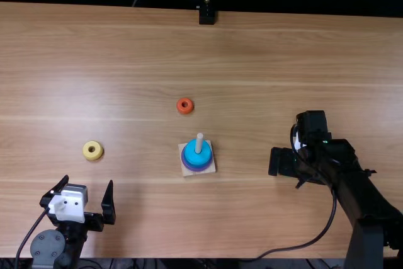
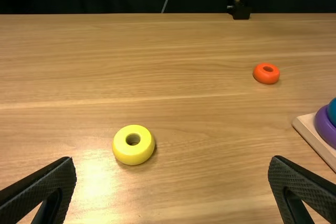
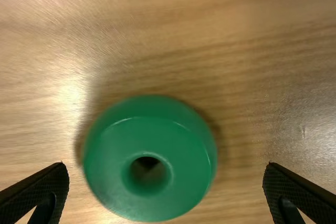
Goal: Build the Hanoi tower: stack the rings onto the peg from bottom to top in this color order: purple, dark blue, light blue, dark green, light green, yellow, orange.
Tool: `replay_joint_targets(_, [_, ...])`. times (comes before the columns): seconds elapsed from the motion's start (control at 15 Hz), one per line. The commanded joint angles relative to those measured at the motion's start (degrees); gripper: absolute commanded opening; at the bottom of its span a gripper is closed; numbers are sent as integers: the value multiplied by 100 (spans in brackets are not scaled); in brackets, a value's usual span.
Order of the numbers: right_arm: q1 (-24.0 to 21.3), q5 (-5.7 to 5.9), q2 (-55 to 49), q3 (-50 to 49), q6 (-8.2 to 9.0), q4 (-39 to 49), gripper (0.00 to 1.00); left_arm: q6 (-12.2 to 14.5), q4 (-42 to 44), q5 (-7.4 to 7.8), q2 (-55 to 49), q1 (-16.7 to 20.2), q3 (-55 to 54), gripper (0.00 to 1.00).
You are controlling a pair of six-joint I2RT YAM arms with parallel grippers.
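Two rings can be told apart on the wooden peg (image 1: 199,142): a light blue ring (image 1: 197,158) above a purple ring (image 1: 197,169), both on the square base (image 1: 187,171). Whether a dark blue ring sits between them, I cannot tell; the left wrist view cuts the base off at its edge. Clock directions here are read in the top view from that base. Near it, between 11 and 12 o'clock, lies the orange ring (image 1: 184,106). At 9 o'clock, farther off, the yellow ring (image 1: 93,150) lies flat on the table (image 1: 264,61). The left gripper (image 1: 88,181) is between 8 and 9 o'clock, fingers spread wide with nothing pinched. At 3 o'clock is the right gripper (image 1: 284,162), its fingertips hard to make out against its dark body from overhead; its wrist view has the fingers well apart, a dark green ring (image 3: 118,182) between them, touching neither. Toward 12 o'clock, at the table's far edge, is a black mount (image 1: 206,14) with a metal rod, its upper end cut off.
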Motion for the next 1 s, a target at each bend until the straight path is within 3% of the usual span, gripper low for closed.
replay_joint_targets(0.0, [123, 133, 87, -107, 17, 13, 100, 70, -420, 125, -69, 17, -600, 100])
replay_joint_targets(0.13, [159, 206, 148, -81, 17, 34, 100, 70, -420, 125, -69, 17, -600, 100])
replay_joint_targets(0.27, [167, 618, 157, -72, 17, 87, 100, 70, -420, 125, -69, 17, -600, 100])
replay_joint_targets(0.33, [202, 744, 157, -81, 7, 139, 95, 70, -420, 125, -69, 17, -600, 100])
replay_joint_targets(0.73, [449, 723, 148, -98, 28, 150, 0, 70, -420, 125, -69, 17, -600, 100])
replay_joint_targets(0.93, [607, 723, 104, -63, 38, 382, 0, 70, -431, 125, -69, 17, -600, 100])
